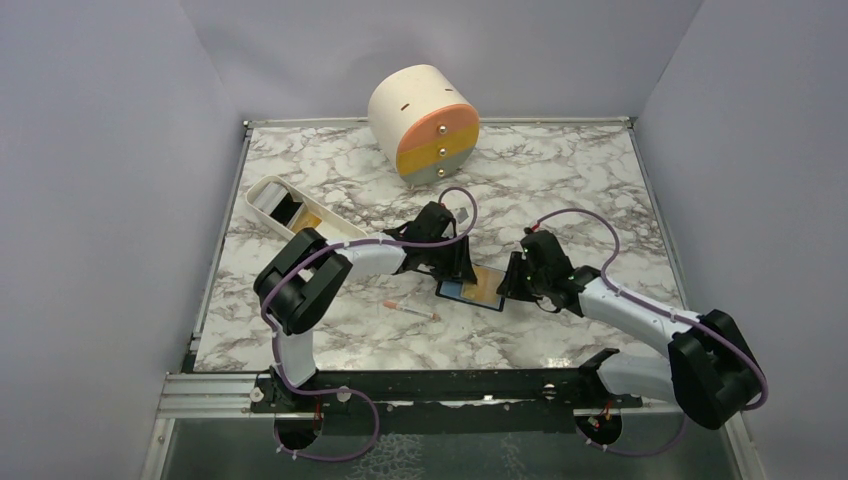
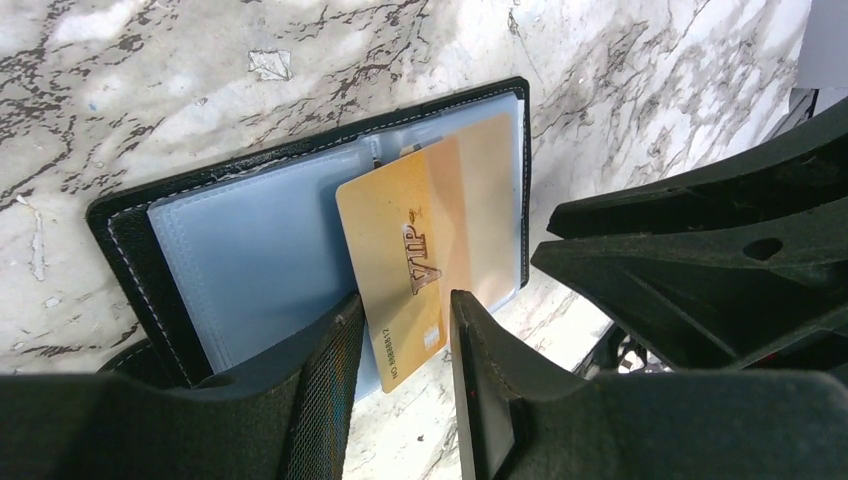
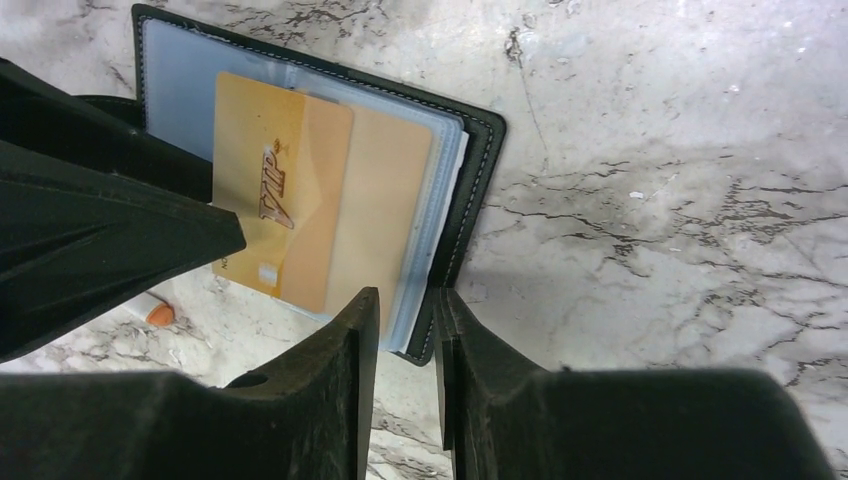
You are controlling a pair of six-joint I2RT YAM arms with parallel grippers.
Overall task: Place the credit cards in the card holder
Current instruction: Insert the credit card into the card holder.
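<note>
Left gripper (image 2: 405, 300) straddles the near end of the gold card (image 2: 420, 250), jaws apart; whether they actually pinch it I cannot tell. Card sits partway inside a clear sleeve of the open holder (image 2: 130, 240), its near end jutting past the holder's edge. Right gripper (image 3: 406, 295), nearly closed, nips the holder's edge, steadying it on the surface (image 2: 200, 80). Card looks light, stiff and slick: best held by its long edges and slid in flat.

The left arm (image 1: 300, 285) and right arm (image 1: 640, 315) have white links between bulky black joints. A thin purple cable (image 1: 575, 212) loops along each. The left tool (image 2: 405, 310) and right tool (image 3: 405, 300) are matte black, with wedge fingers (image 2: 335, 380), one finely ribbed inside.
</note>
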